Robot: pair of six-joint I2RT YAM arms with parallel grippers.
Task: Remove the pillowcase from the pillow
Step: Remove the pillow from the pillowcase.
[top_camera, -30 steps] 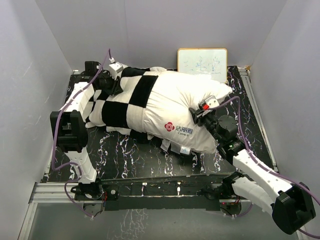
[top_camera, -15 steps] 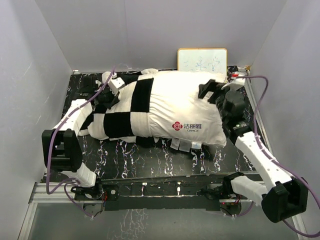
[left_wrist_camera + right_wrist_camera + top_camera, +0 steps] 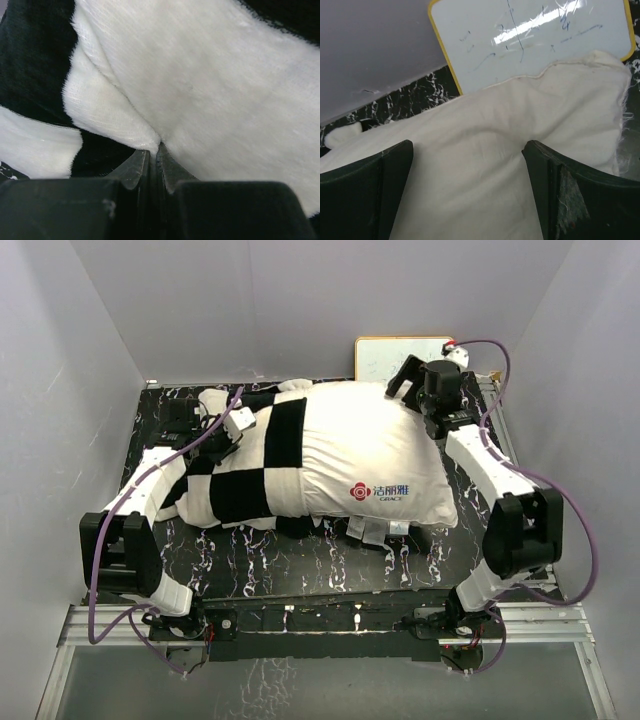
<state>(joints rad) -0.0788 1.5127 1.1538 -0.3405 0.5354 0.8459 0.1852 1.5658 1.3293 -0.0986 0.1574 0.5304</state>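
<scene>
Since a second ago the right arm has let go of the pillow's right side and swung to its far right corner, where the right gripper [image 3: 467, 155] hangs with its jaws spread wide and empty just above the pillow [image 3: 370, 445], close to the whiteboard [image 3: 545, 40]. The left gripper [image 3: 150, 150] has pinched tight on a fold of the pillowcase [image 3: 240, 480], at a cream square. The pillow lies across the middle of the table [image 3: 280, 560], logo up, its left part inside the checkered pillowcase and the rest bare.
</scene>
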